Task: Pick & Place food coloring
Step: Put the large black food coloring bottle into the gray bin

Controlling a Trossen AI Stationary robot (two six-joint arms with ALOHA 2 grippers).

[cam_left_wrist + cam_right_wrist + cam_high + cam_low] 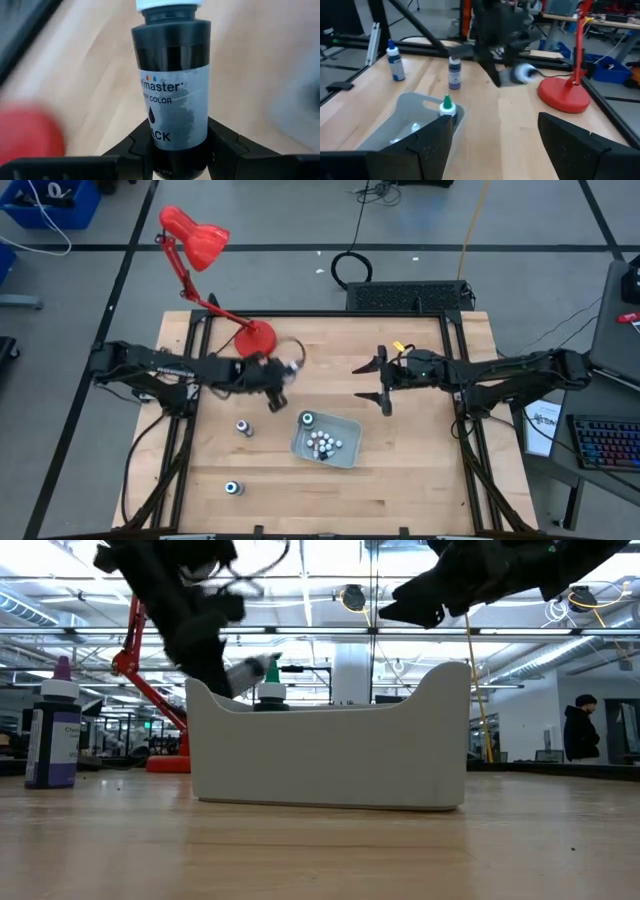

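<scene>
- Left claw [277, 387] raised above the wooden surface [400, 470], between the red lamp [200, 250] base and the grey tray [346, 457], clenched on a black bottle [172, 80] of food coloring
- Black bottle pinched between the two dark fingers [227, 145] low on its body, white cap pointing away from the wrist, label reading "BLACK"; seen in the right wrist view as a blurred bottle [522, 73] held clear of the wood
- In the low view, same claw [205, 650] up above one end wall of the tray [330, 755], bottle [250, 670] lying tilted in its grip, apart from the tray
- Right claw [378, 385] hanging in the air on the other side of the tray, fingers [427, 145] spread wide apart, grasping nothing
- Inside the tray, a green-capped bottle [307, 419] standing in one corner and a huddle of tiny white-topped vials [322, 445] near the middle
- Two more bottles upright on the bare wood, well apart from the tray: a purple one [242, 427] close to the left arm, a blue one [233, 488] nearer the front edge
- Person [580, 730] standing far off in the room behind
</scene>
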